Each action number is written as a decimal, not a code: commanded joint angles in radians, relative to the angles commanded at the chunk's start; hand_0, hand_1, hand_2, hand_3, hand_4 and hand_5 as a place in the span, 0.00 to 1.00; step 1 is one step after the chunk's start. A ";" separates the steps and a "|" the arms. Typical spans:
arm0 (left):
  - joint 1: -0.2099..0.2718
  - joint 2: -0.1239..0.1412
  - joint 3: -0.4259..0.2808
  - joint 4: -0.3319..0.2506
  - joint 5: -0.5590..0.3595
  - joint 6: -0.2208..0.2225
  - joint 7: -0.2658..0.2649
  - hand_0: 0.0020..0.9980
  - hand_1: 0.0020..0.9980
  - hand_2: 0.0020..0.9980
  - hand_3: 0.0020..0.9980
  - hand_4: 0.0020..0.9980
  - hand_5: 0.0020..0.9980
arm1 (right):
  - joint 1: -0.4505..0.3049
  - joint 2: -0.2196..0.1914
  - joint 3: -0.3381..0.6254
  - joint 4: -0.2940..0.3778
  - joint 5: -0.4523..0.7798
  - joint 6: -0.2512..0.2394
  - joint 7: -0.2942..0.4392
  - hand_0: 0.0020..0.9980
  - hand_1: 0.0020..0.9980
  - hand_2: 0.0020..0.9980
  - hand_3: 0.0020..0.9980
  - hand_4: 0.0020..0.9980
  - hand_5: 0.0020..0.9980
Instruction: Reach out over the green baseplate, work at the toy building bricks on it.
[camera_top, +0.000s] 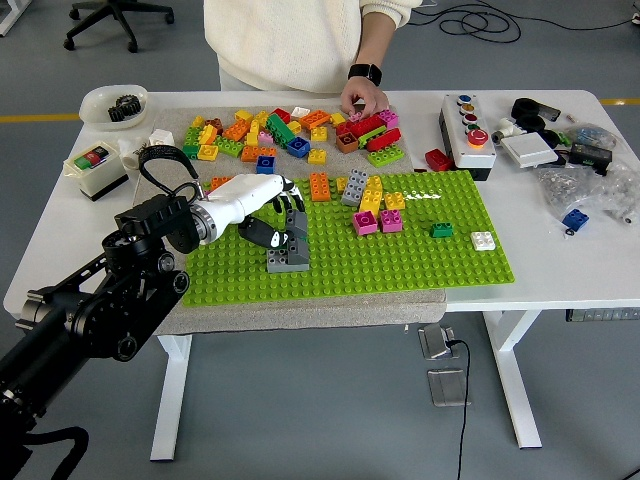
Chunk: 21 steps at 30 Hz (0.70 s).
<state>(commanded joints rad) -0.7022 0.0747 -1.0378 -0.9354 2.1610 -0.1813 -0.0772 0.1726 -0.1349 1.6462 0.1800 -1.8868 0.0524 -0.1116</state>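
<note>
Baseplate: the large green studded plastic baseplate (400, 262) lies flat on a grey mat on the white table (560, 270), near the table's front edge
Left hand: the robot's white-shelled left hand with black fingers (262, 212) reaches in from the left over the baseplate's left part; its fingers are curled down around the top of a small grey brick stack (288, 250) (the contact is partly hidden, but the fingertips close on the upper grey brick)
Grey stack: stands upright on the baseplate's left part, a wider grey base with a narrower piece on top
Other bricks on the plate: an orange brick (319, 186) at the back edge; a cluster of grey, yellow and pink bricks (372, 205) near the middle; a small dark green brick (441, 230) and a small white brick (483, 240) towards the right, well apart from the hand
Loose pile: many coloured toy bricks (285, 135) lie on the table behind the baseplate
Person: stands at the far side in a cream top; one hand with a black wristwatch (364, 98) rests on the red and pink bricks of the pile
Right arm: not visible
</note>
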 joint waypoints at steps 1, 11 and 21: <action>0.000 0.000 0.001 0.002 -0.001 0.001 -0.001 0.63 0.58 0.54 0.54 0.56 0.10 | 0.000 0.000 0.000 0.000 -0.001 0.000 0.000 0.74 0.64 0.68 0.61 0.82 0.53; 0.000 0.000 0.003 0.011 -0.009 0.003 -0.005 0.64 0.59 0.54 0.54 0.57 0.11 | -0.001 0.001 -0.002 0.000 -0.002 0.001 0.000 0.74 0.64 0.68 0.61 0.82 0.53; -0.006 -0.002 0.004 0.028 -0.017 0.030 -0.009 0.64 0.59 0.54 0.54 0.57 0.11 | -0.001 0.001 -0.003 0.000 -0.003 0.001 0.000 0.74 0.64 0.68 0.61 0.82 0.53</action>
<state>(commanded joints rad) -0.7078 0.0732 -1.0342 -0.9077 2.1439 -0.1512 -0.0858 0.1718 -0.1338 1.6430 0.1800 -1.8902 0.0537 -0.1117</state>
